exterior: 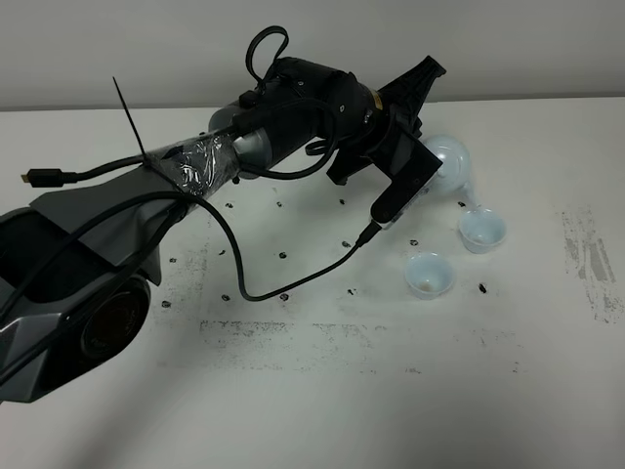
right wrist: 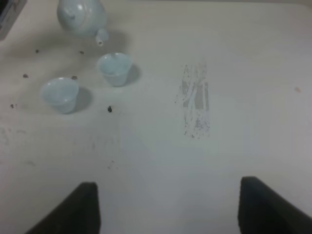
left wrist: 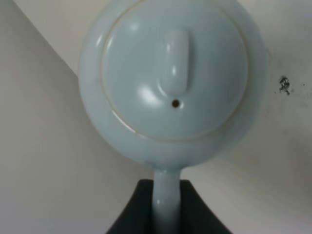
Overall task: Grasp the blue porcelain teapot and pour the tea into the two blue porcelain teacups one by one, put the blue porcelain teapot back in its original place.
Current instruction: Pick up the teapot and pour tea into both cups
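Observation:
The pale blue porcelain teapot (exterior: 452, 160) is at the back right of the white table, its short spout pointing down toward the farther teacup (exterior: 481, 231). The nearer teacup (exterior: 429, 275) stands to that cup's front left. My left gripper (left wrist: 167, 202) reaches across from the left and is shut on the teapot's handle (left wrist: 166, 192); the lid (left wrist: 173, 68) fills the left wrist view. The right wrist view shows the teapot (right wrist: 80, 17) and both teacups (right wrist: 115, 68) (right wrist: 60, 94) from a distance. My right gripper (right wrist: 168, 207) is open and holds nothing.
A black cable (exterior: 293, 283) trails from the left arm across the table's middle. Dark specks dot the table around the cups. A grey scuffed patch (exterior: 591, 259) marks the table at the right.

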